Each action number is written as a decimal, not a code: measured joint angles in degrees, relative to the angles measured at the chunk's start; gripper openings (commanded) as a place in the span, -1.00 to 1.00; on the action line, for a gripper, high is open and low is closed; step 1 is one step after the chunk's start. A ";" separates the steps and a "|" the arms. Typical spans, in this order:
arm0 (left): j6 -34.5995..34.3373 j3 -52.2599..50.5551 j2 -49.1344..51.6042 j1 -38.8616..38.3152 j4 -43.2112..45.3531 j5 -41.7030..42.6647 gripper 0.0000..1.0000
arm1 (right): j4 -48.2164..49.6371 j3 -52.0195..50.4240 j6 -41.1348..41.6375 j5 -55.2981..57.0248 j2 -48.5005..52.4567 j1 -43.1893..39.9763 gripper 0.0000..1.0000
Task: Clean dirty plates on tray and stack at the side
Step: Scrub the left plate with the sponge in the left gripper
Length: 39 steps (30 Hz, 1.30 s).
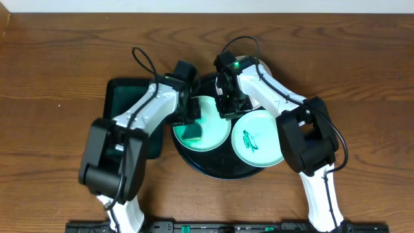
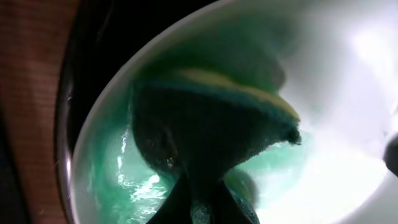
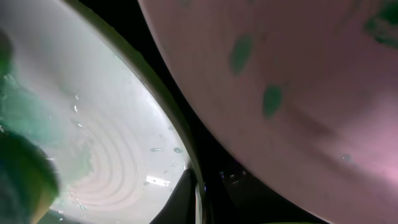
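The round black tray (image 1: 223, 173) holds two plates in plain view. The left plate (image 1: 213, 139) is wet and smeared green. My left gripper (image 1: 192, 124) is shut on a green sponge (image 1: 191, 134) pressed onto it; in the left wrist view the sponge (image 2: 211, 118) fills the plate (image 2: 348, 93) above the fingers (image 2: 208, 202). My right gripper (image 1: 228, 109) pinches that plate's far right rim (image 3: 200, 186). The right plate (image 1: 257, 139) has green scribbles. A third plate can be made out under the right arm and shows in the right wrist view.
A smaller rectangular black tray (image 1: 123, 97) lies left of the round tray, partly under the left arm. The wooden table (image 1: 52, 77) stretches on all sides. Both arms cross over the round tray's back half.
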 measured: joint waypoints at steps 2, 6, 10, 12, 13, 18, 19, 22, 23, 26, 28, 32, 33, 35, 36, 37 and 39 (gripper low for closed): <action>-0.20 0.68 0.57 -0.17 -0.44 -0.46 -0.86 | 0.02 0.00 0.00 0.02 0.00 0.00 -0.98; 0.52 1.40 1.68 -0.20 -0.61 0.68 -0.86 | 0.00 0.00 0.00 0.00 0.00 0.00 -0.98; 3.43 1.44 1.97 -0.02 -0.22 3.48 -0.85 | 0.00 0.00 0.00 0.00 0.00 0.00 -0.97; 4.85 1.44 2.08 -0.04 0.22 4.90 -0.87 | 0.00 0.00 0.00 0.00 0.00 0.00 -0.98; 5.31 1.44 2.19 -0.09 0.57 5.70 -0.86 | 0.00 0.00 0.00 0.00 0.00 0.00 -0.97; 6.97 1.42 3.08 -0.81 4.15 13.25 -0.85 | 0.00 0.00 0.00 0.02 0.00 0.00 -0.97; 7.17 1.42 3.30 -1.09 4.92 14.86 -0.86 | 0.00 0.00 0.00 0.02 0.00 0.00 -0.98; 7.76 1.42 4.17 -2.05 6.91 19.65 -0.86 | -0.02 0.00 0.00 0.02 0.00 0.00 -0.98; 7.76 1.42 4.31 -2.19 7.04 20.37 -0.86 | -0.02 0.00 0.02 -0.13 0.00 -0.04 -0.98; 7.63 1.42 4.37 -1.92 6.93 20.81 -0.86 | -0.02 0.00 0.00 -0.09 0.00 -0.04 -0.98; 7.30 1.44 4.37 -1.77 6.43 20.31 -0.86 | -0.02 0.00 0.00 -0.04 0.00 -0.02 -0.97; 5.99 2.12 4.35 -0.57 3.37 18.18 -0.86 | -0.02 0.00 0.00 -0.04 0.00 -0.02 -0.98; 5.49 2.34 4.33 0.02 2.01 17.27 -0.86 | -0.02 0.00 0.00 -0.04 0.00 -0.02 -0.98; 4.68 2.58 4.20 1.27 -0.11 15.37 -0.86 | -0.02 0.00 0.00 -0.04 0.00 -0.02 -0.97; 4.44 2.67 4.09 1.99 -1.29 14.21 -0.86 | -0.02 0.00 0.00 -0.04 0.00 -0.02 -0.98; 4.26 2.71 3.89 2.80 -2.29 12.96 -0.86 | -0.02 0.00 0.00 -0.04 0.00 -0.02 -0.98; 3.85 2.78 3.50 4.52 -4.44 9.75 -0.86 | -0.02 0.00 0.00 -0.04 0.00 -0.02 -0.97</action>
